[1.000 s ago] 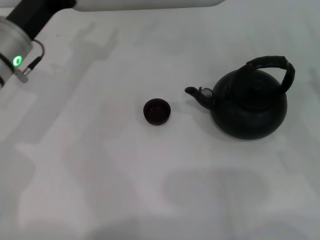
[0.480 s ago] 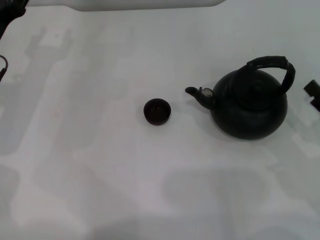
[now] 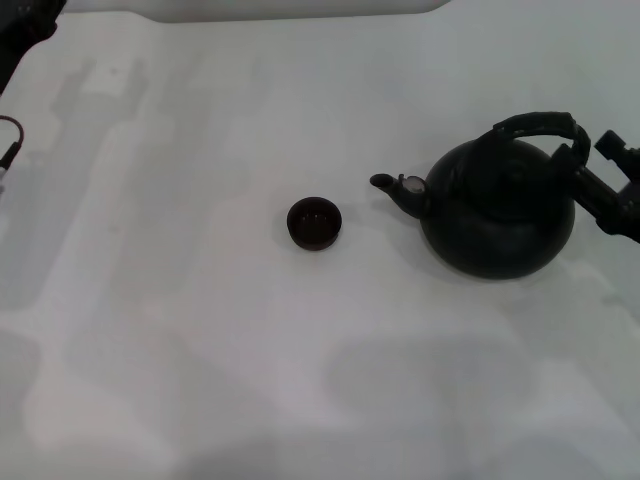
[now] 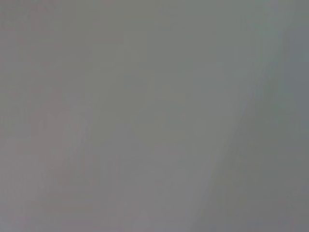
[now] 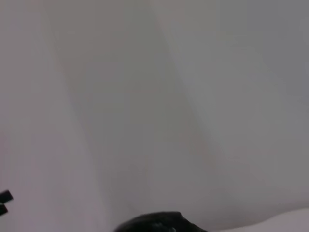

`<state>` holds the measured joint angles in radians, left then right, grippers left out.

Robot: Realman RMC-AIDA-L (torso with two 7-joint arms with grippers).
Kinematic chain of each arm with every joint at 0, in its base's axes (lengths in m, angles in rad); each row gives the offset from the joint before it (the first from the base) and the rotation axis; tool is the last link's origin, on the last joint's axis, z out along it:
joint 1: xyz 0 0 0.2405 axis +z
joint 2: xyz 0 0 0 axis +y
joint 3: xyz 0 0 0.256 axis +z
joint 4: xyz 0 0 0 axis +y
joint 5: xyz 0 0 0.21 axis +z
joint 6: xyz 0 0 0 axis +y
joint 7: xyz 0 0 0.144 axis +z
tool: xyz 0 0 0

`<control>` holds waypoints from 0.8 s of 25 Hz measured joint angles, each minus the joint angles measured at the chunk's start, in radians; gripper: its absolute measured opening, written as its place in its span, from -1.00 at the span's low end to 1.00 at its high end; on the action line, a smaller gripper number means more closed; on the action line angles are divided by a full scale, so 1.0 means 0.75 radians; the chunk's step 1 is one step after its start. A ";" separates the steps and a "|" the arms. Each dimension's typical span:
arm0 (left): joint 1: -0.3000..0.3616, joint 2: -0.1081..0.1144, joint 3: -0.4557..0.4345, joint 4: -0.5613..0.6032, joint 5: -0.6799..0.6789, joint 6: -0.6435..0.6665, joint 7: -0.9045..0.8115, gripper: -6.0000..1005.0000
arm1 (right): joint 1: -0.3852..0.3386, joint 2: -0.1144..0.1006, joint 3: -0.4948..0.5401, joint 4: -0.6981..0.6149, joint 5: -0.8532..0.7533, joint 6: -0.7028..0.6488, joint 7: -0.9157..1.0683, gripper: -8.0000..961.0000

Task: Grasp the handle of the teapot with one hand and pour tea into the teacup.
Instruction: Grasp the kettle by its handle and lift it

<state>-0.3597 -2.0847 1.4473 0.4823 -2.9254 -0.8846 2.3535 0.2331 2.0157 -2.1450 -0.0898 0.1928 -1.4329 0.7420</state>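
The matte black teapot [image 3: 495,210] stands upright on the white table, right of centre, with its spout pointing left. Its ribbed black handle [image 3: 540,124] arches over the top. The tiny dark teacup [image 3: 314,222] sits to the left of the spout, apart from it. My right gripper [image 3: 600,172] comes in from the right edge, open and empty, its fingers [image 3: 606,203] just beside the handle's right end. A dark rounded edge, likely the teapot [image 5: 154,222], shows in the right wrist view. Of the left arm [image 3: 22,25] only a part shows at the far left corner.
The white table [image 3: 200,330] carries only the teapot and the cup. A pale raised edge [image 3: 250,8] runs along the far side. The left wrist view shows only a plain grey surface [image 4: 154,116].
My right gripper has come in from the right edge and now sits next to the teapot's handle. The left arm has drawn back to the far left corner. Teapot and cup have not moved.
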 joint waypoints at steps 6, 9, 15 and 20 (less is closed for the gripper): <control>-0.004 0.000 0.003 -0.030 0.000 -0.004 -0.036 0.42 | 0.003 0.001 0.013 -0.046 0.009 0.098 -0.026 0.60; -0.004 0.001 0.003 -0.034 0.000 -0.008 -0.037 0.42 | -0.005 0.003 0.006 -0.053 0.004 0.086 -0.050 0.59; -0.010 0.001 0.003 -0.043 -0.001 -0.011 -0.037 0.42 | -0.005 0.004 -0.011 -0.056 -0.005 0.078 -0.072 0.56; -0.012 0.000 0.003 -0.044 -0.002 -0.011 -0.037 0.42 | -0.002 0.005 -0.007 -0.071 0.002 0.084 -0.074 0.16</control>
<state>-0.3684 -2.0846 1.4497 0.4492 -2.9269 -0.8926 2.3255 0.2312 2.0197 -2.1504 -0.1432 0.1942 -1.3697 0.6869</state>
